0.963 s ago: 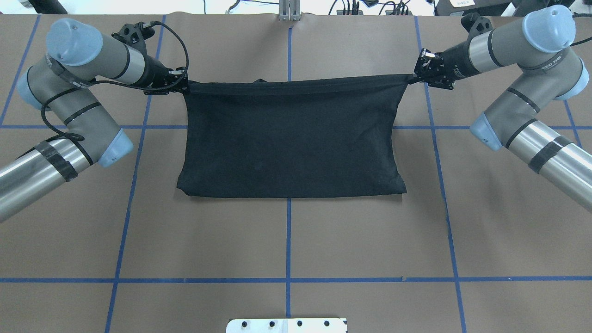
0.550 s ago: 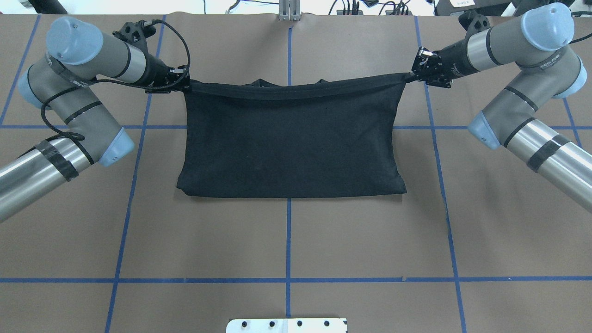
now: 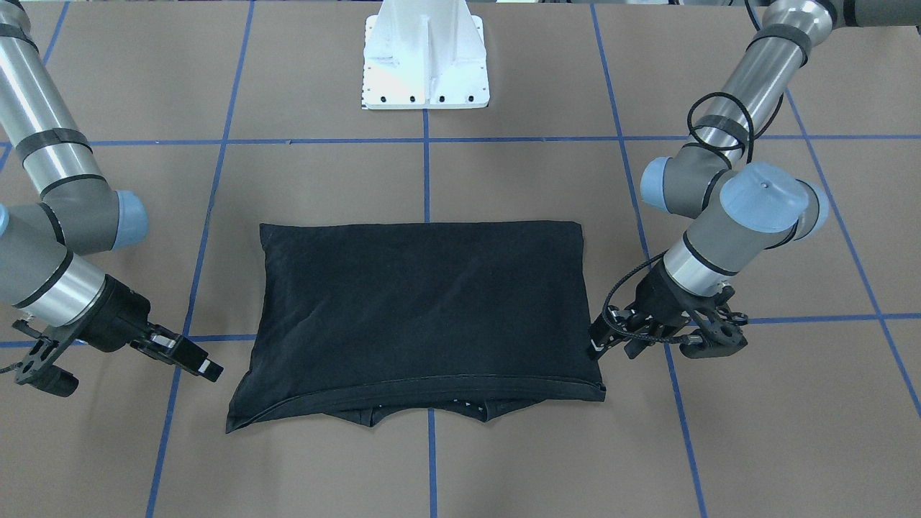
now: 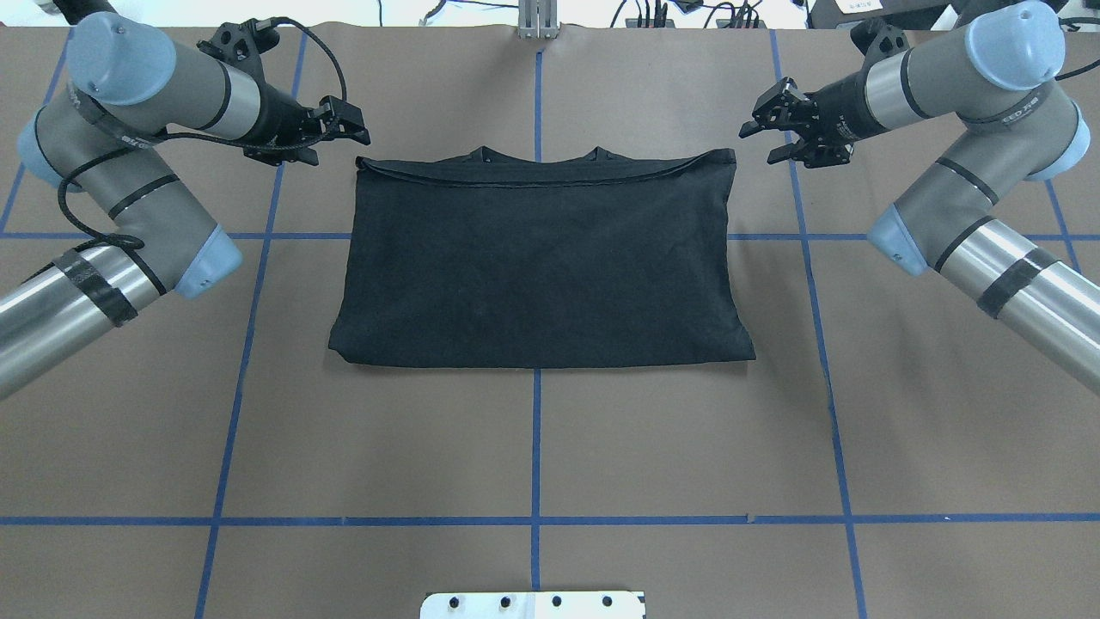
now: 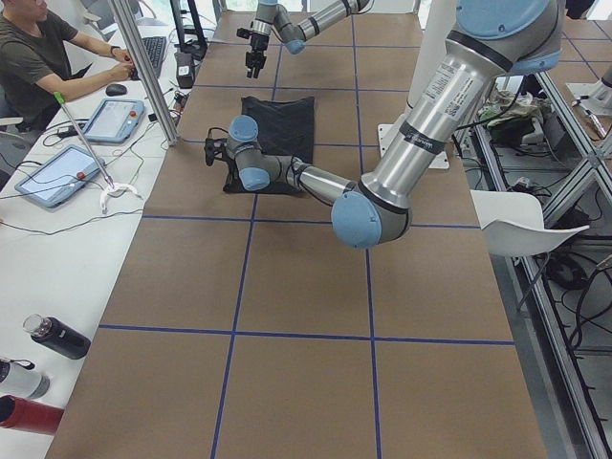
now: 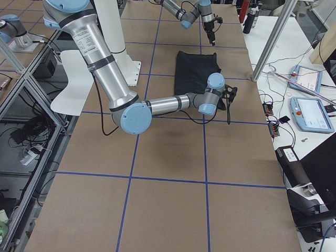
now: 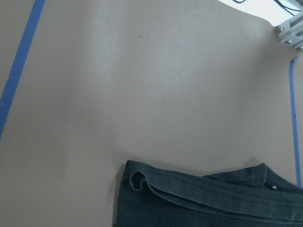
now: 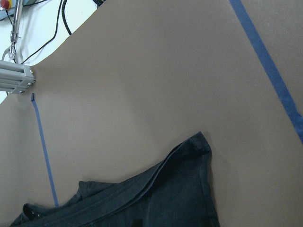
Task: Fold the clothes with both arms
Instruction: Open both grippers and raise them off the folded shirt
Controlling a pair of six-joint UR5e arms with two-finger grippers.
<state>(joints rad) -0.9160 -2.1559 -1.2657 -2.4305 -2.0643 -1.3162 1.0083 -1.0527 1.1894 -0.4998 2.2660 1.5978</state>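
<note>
The black T-shirt [image 4: 537, 258] lies folded flat in the middle of the brown table, its collar edge peeking out along the far hem [image 3: 432, 410]. My left gripper [image 4: 354, 123] hovers open just off the shirt's far left corner, touching nothing. Off the far right corner, my right gripper [image 4: 756, 136] is also open and empty. In the front-facing view the left gripper [image 3: 596, 345] is near the shirt's corner and the right gripper [image 3: 209, 370] stands a little apart from it. Each wrist view shows a shirt corner [image 7: 189, 198] [image 8: 165, 198] lying on the table.
Blue tape lines [image 4: 536, 447] grid the table. The white base pedestal [image 3: 424, 57] stands behind the shirt on the robot's side. A metal bracket [image 4: 537, 21] sits at the far edge. A person [image 5: 38, 57] sits at a side desk with tablets [image 5: 57, 172] and bottles.
Both grippers have opened and let go of the shirt's far corners, but are still close by them. The stretched far hem has dropped flat onto the table.
</note>
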